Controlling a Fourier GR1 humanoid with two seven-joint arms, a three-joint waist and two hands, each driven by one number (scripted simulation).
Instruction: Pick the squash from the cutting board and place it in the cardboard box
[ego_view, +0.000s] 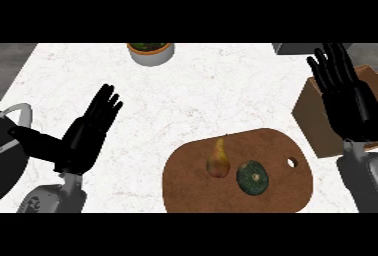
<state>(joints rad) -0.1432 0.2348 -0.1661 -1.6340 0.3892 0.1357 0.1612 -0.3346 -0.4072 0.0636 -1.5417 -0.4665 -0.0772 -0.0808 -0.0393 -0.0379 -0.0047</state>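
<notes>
— Hands first: what is their state?

— Right hand (345, 95) is flat, fingers straight and apart, holding nothing; it shows at the view's right, in front of the cardboard box (314, 117). Left hand (87, 131) is likewise open and empty, resting at the left, fingers up.

— Where is the squash?

— Nearest the robot, on the cutting board (284, 192). The squash (252, 177) is the dark green round item, lying just beside a yellow-brown pear (217, 159), apart from both hands.

— Procedure for the step in hand?

— In my judgement, the right hand should descend over the squash, keep clear of the pear, close round it, then lift before travelling right to the box.

— Beyond that?

— White marbled counter (192, 95); a dark kettle-like vessel (15, 145) at the left edge; a potted plant (150, 51) at the far edge.
</notes>
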